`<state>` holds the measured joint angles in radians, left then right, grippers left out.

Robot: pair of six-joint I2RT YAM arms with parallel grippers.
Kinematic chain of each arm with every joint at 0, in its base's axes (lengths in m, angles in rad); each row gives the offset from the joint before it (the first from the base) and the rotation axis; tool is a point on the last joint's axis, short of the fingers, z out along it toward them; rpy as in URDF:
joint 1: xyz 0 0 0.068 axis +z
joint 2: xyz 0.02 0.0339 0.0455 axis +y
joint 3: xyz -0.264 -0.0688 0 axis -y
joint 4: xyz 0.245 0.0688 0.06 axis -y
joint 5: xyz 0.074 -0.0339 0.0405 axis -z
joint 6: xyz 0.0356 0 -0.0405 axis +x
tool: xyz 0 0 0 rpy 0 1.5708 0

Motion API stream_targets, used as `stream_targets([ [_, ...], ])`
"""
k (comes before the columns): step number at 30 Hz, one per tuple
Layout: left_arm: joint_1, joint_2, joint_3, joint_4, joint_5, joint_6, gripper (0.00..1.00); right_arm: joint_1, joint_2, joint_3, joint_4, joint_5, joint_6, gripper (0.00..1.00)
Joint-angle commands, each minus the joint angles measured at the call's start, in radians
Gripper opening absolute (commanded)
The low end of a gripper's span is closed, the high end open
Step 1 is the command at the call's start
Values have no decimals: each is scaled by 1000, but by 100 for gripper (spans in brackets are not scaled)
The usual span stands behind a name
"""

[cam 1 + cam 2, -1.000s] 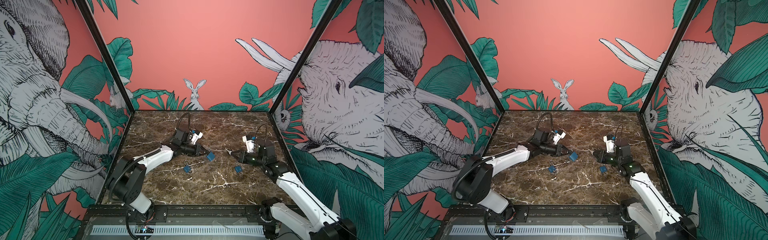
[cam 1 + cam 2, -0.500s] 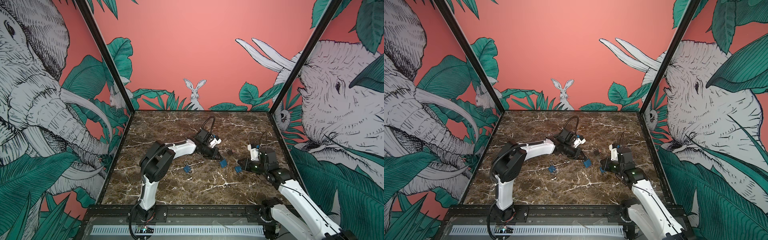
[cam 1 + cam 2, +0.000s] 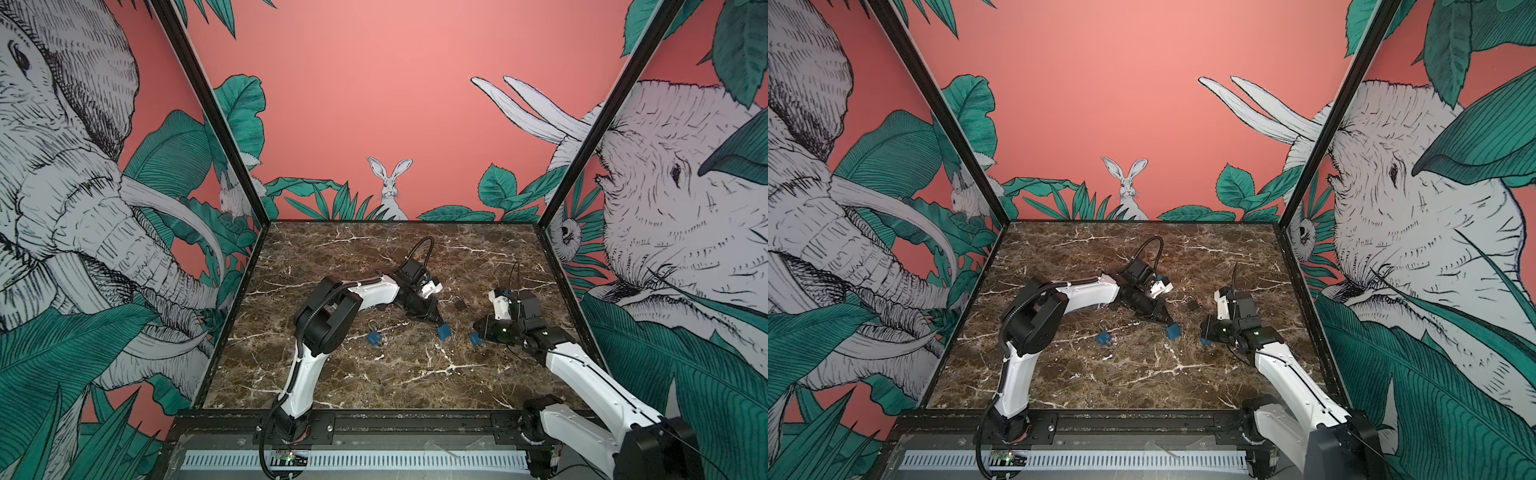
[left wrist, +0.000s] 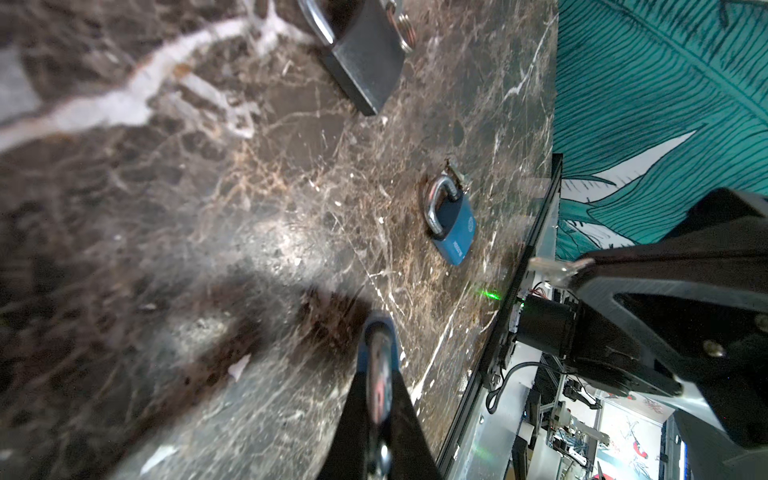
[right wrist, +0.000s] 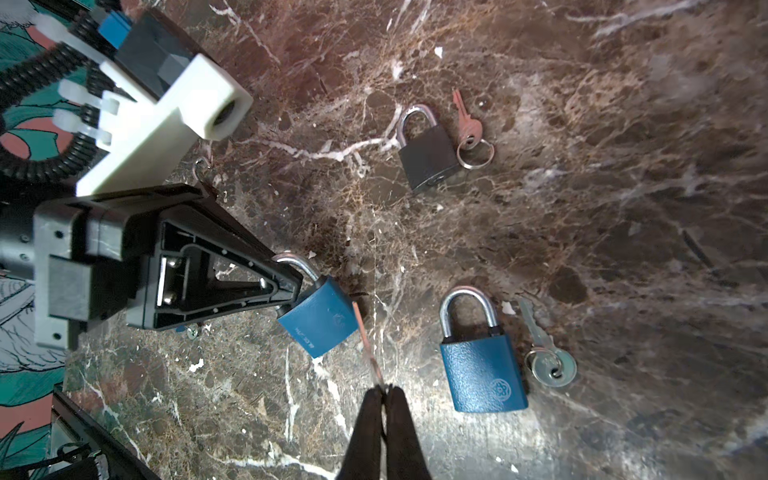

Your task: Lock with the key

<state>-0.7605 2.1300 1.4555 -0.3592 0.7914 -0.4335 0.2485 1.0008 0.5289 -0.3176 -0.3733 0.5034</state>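
Note:
My left gripper is shut on the steel shackle of a blue padlock, which hangs tilted just above the marble. In the left wrist view this padlock is a blur between the fingers. My right gripper is shut on a thin coppery key. The key's blade points at the lower corner of the held padlock and ends just short of it. The right gripper's key also shows in the left wrist view.
A second blue padlock lies by the right gripper with a silver key. A black padlock with a reddish key lies farther back. Another blue padlock lies to the left.
The left arm has swung right and toward the front, carrying the blue padlock close to the right gripper. The right gripper has drawn back a little toward the front.

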Motion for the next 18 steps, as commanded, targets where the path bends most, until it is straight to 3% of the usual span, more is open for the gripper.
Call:
stream_targets([
  [1,-2,10,41,-48,14,27,0,-1,19,21,69,7,-17,0],
  [7,-2,39,74,-65,8,26,9,7,63,26,108,-8,-4,0],
  [11,2,33,78,-76,-19,30,27,24,71,28,118,20,-5,0],
  [18,17,15,67,-70,-57,9,30,76,113,33,146,73,9,0],
])
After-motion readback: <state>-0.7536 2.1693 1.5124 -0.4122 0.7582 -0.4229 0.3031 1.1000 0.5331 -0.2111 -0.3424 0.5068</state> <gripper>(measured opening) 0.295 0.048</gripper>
